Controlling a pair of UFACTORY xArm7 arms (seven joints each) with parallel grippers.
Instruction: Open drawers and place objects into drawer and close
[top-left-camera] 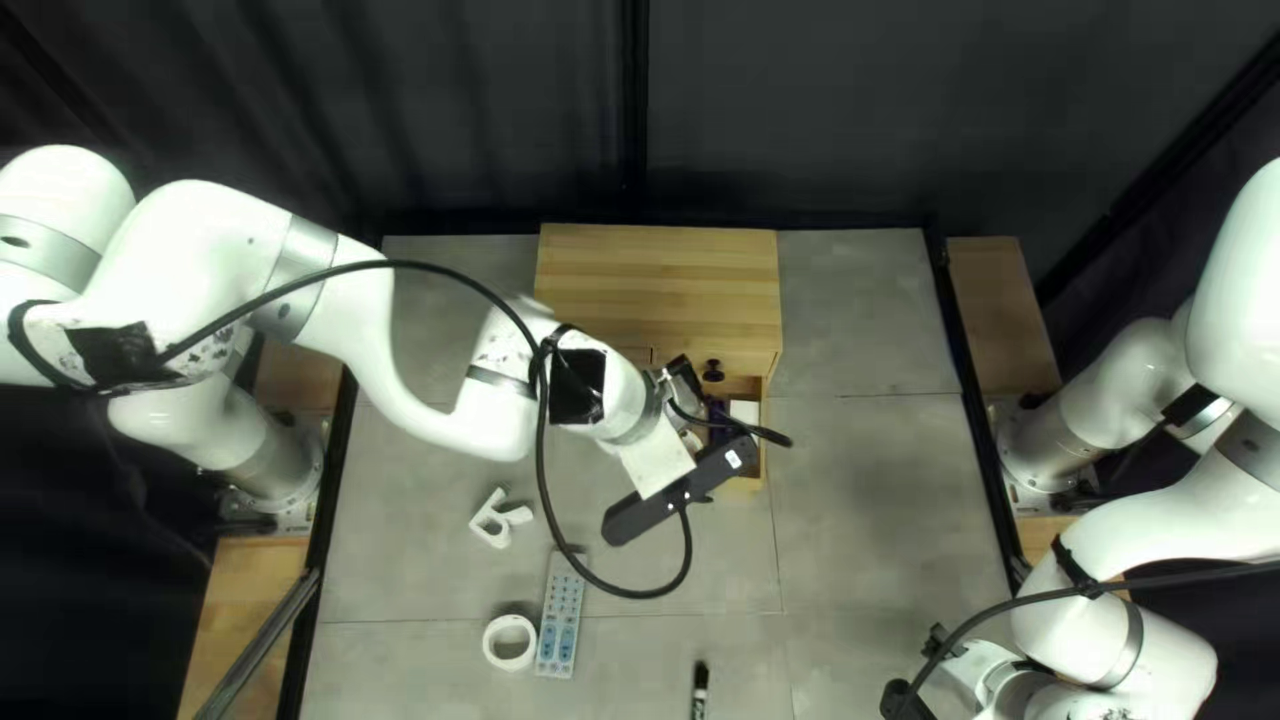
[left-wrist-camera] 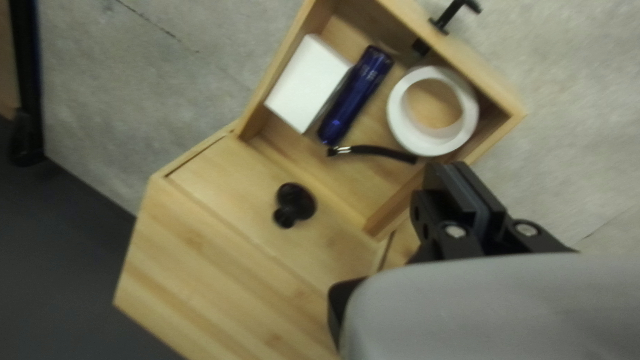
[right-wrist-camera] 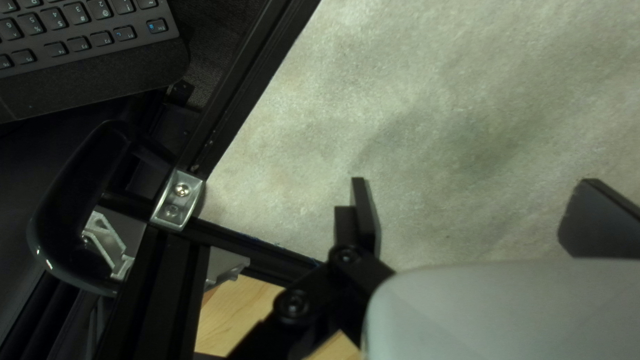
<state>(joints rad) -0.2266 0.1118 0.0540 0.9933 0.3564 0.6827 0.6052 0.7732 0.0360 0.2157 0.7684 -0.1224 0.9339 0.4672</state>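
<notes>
One open pale-wood drawer (left-wrist-camera: pixel 492 85) lies beside our nearer black left gripper (left-wrist-camera: pixel 448 167), fingers pressed together; its black T-shaped handle (left-wrist-camera: pixel 455 15) is around the corner. Our right gripper (right-wrist-camera: pixel 475 190) is spread.

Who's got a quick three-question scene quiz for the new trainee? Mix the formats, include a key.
1. Multiple choice: in the open drawer, what lies between the white block and the white ring?
A) marker
B) keyboard
C) blue object

2. True or false: the right hand is open.

3. Fill in the blank: on the table, another white ring lies beside the ____.

Key: 1. C; 2. true; 3. remote
</notes>
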